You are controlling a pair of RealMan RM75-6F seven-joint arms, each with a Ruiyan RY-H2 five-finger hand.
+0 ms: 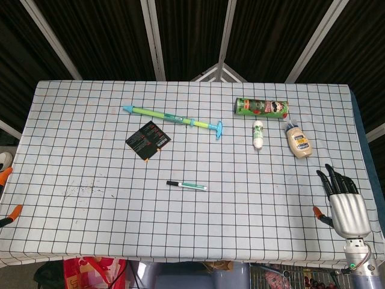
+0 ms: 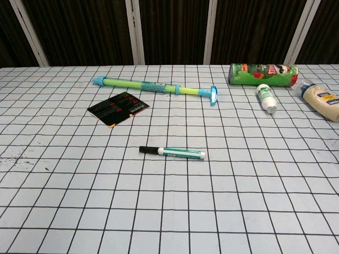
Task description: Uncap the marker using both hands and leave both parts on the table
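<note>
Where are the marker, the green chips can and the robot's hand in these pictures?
marker (image 2: 174, 153), chest view, middle of its barrel.
chips can (image 1: 261, 108), head view, middle of its side.
right hand (image 1: 344, 201), head view, back of the hand.

Little legible anywhere. Red brand lettering across the green cylindrical chip can (image 2: 263, 74) lying on its side, too blurred to spell out. Red and white print on the flat black card (image 2: 117, 108) and a blue label on the beige squeeze bottle (image 2: 322, 100), both unreadable.
</note>
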